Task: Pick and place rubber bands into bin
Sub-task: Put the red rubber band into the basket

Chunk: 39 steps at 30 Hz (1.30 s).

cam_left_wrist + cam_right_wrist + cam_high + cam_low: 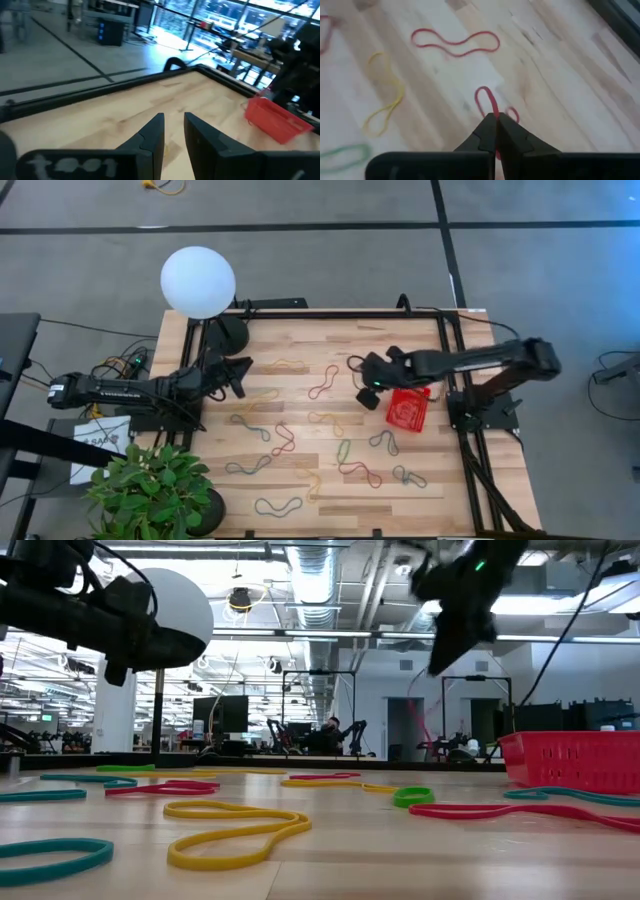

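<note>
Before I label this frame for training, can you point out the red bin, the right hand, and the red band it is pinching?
Small red square plastic bin (408, 409): high view, mesh floor.
Right hand (496, 119): right wrist view, fingertips.
Thin red rubber band (485, 97): right wrist view, loop above fingertips.

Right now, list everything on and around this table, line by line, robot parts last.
table: one, light wood with a black frame, centre of the high view
rubber bands: more than a dozen, red, yellow, green, teal and tan, scattered loose across the table
bin: one, red, on the table's right side beside the right arm
lamp: one, white globe on a black base, far left corner
potted plant: one, green, near left corner
left end effector: one, dark, open and empty, raised over the left side
right end effector: one, dark, shut on a red rubber band, raised just left of the bin
</note>
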Motion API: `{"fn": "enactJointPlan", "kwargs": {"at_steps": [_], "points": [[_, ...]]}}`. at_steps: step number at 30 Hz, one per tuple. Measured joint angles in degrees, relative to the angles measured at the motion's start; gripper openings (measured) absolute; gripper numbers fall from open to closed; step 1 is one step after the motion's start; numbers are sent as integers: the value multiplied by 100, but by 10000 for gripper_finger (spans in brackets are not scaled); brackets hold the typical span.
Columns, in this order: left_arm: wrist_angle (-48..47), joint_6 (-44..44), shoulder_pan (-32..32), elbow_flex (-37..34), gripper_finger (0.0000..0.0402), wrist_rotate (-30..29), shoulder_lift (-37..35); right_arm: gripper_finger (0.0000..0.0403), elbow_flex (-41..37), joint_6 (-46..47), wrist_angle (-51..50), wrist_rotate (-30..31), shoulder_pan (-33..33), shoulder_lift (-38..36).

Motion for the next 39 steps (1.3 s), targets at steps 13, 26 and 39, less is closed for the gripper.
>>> {"fn": "enactJointPlan", "kwargs": {"at_steps": [13,26,39], "points": [[11,182,-2,0,64,420,2,1,0,3746,-2792,796,1705,-851],[-52,154,-4,0,64,283,2,6,0,4692,-2936,605,2428,366],[-44,147,-4,0,64,278,2,88,0,4718,-3025,-404,2310,999]]}}
